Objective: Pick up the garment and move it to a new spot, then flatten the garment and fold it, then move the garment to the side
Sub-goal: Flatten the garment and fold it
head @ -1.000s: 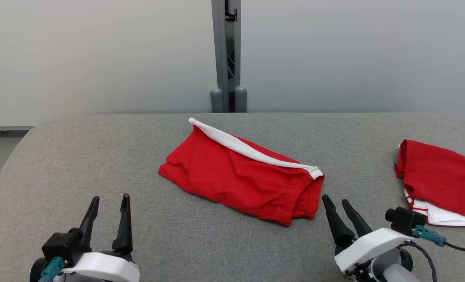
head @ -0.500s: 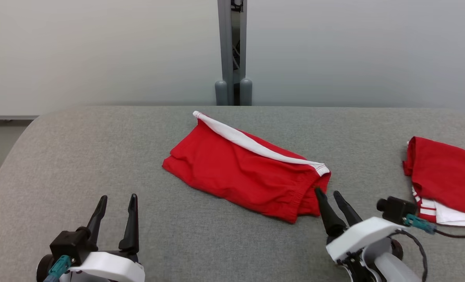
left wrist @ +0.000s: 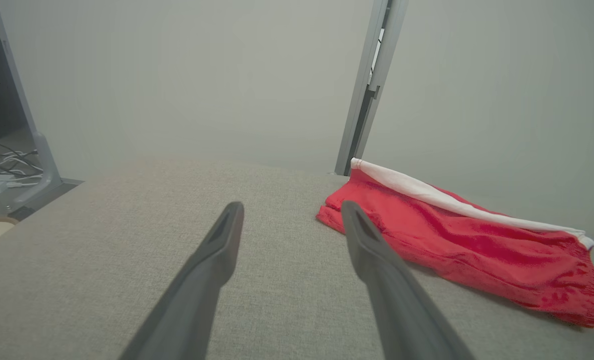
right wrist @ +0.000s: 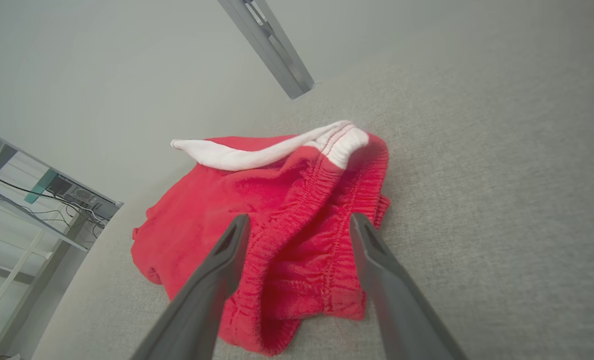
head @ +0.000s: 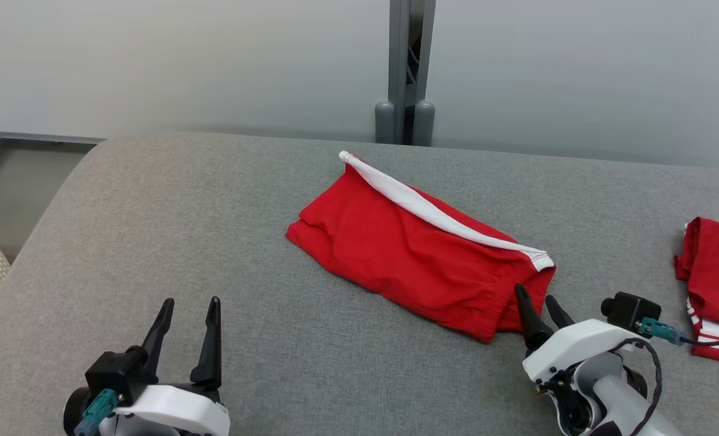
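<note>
Head view has the red shorts lying mid-table on the grey padded table. They're already doubled over, with the white side stripe along the far edge and the long axis running 11 to 4 o'clock. The elastic waistband is the end at 4 o'clock.

At that end, about 5 o'clock off the shorts, sits the right gripper, fingers spread apart with nothing in them. From the right wrist view they straddle the bunched waistband, but I can't tell if they're touching cloth. Over at 7 o'clock, well apart from the shorts, the left gripper is spread and empty too. Another red-and-white garment sits out at 3 o'clock.

My read: the folding looks done, so this is the move-it-aside step. Next it'd need to dip down and pinch every layer at the waistband so the fold doesn't flop open, then carry the shorts sideways.
</note>
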{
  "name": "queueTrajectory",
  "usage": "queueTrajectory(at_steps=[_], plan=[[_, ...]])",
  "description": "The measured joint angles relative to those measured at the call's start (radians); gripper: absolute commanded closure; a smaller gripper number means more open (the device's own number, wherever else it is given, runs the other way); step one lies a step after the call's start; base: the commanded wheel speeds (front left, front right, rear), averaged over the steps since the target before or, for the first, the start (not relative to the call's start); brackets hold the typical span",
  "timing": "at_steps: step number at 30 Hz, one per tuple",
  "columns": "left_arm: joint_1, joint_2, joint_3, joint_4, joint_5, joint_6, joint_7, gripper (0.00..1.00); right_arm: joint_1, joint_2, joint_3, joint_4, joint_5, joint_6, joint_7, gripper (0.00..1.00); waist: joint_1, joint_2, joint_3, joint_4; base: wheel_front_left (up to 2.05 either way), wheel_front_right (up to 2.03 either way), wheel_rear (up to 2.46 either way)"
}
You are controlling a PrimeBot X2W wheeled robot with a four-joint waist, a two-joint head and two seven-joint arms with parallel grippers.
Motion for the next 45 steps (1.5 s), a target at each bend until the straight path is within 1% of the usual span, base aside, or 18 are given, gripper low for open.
queueTrajectory(at_steps=[5, 9, 12, 15, 20, 31, 32, 33, 34, 35, 40, 43, 45], plan=[[-0.005, 0.0, -0.006, -0.002, -0.002, -0.001, 0.0, 0.0, -0.035, 0.004, -0.052, 0.084, -0.017, 0.0, 0.0, 0.0, 0.0, 0.0, 0.022, 0.013, 0.0, 0.0, 0.0], [-0.015, -0.001, -0.009, -0.003, -0.003, -0.003, 0.0, 0.0, -0.049, 0.006, -0.059, 0.134, -0.012, 0.0, 0.0, 0.0, 0.0, 0.0, 0.038, 0.021, 0.0, 0.0, 0.0], [-0.024, 0.0, -0.013, -0.004, -0.003, -0.004, 0.0, 0.0, -0.049, 0.006, -0.04, 0.121, 0.048, 0.0, 0.029, 0.0, 0.0, 0.0, 0.05, 0.028, 0.0, 0.0, 0.0], [-0.025, 0.0, -0.018, -0.003, -0.005, -0.004, 0.0, 0.0, -0.049, 0.007, -0.027, 0.086, 0.135, 0.0, 0.073, 0.0, 0.0, 0.0, 0.062, 0.034, 0.0, 0.0, 0.0], [-0.043, -0.001, -0.024, -0.002, -0.008, -0.004, 0.0, 0.0, -0.06, -0.002, 0.005, 0.064, 0.234, 0.0, 0.125, 0.0, 0.0, 0.0, 0.085, 0.043, 0.0, 0.0, 0.0], [-0.069, -0.001, -0.011, 0.003, 0.002, -0.013, 0.0, 0.0, -0.094, -0.011, 0.077, 0.018, 0.356, -0.003, 0.151, 0.0, 0.0, 0.0, 0.118, 0.071, 0.0, 0.0, 0.0], [-0.072, -0.001, -0.01, 0.003, 0.005, -0.013, 0.0, 0.0, -0.096, -0.011, 0.085, 0.016, 0.363, -0.003, 0.148, 0.15, 0.0, 0.0, 0.119, 0.074, 0.0, 0.0, 0.0], [-0.073, -0.001, -0.009, 0.004, 0.007, -0.013, 0.0, 0.0, -0.099, -0.011, 0.095, 0.015, 0.368, -0.003, 0.146, 0.55, 0.0, 0.0, 0.12, 0.076, 0.0, 0.0, 0.0], [-0.075, -0.001, -0.009, 0.004, 0.007, -0.013, 0.0, 0.0, -0.102, -0.011, 0.105, 0.016, 0.367, -0.003, 0.142, 0.85, 0.0, 0.0, 0.12, 0.079, 0.0, 0.0, 0.0], [-0.076, -0.001, -0.008, 0.004, 0.007, -0.014, 0.0, 0.0, -0.104, -0.009, 0.113, 0.018, 0.367, -0.003, 0.137, 1.0, 0.0, 0.0, 0.12, 0.08, 0.0, 0.0, 0.0], [-0.075, -0.001, -0.006, 0.008, 0.008, -0.014, 0.0, 0.0, -0.106, -0.006, 0.138, 0.044, 0.361, -0.001, 0.12, 1.0, 0.0, 0.0, 0.107, 0.083, 0.0, 0.0, 0.0], [-0.068, 0.0, -0.004, 0.01, 0.007, -0.014, 0.0, 0.0, -0.105, -0.017, 0.154, 0.05, 0.361, 0.0, 0.124, 1.0, 0.0, 0.0, 0.098, 0.078, 0.0, 0.0, 0.0], [-0.066, 0.0, -0.007, 0.011, 0.006, -0.014, 0.0, 0.0, -0.105, -0.037, 0.166, 0.055, 0.358, 0.0, 0.13, 1.0, 0.0, 0.0, 0.093, 0.073, 0.0, 0.0, 0.0]])
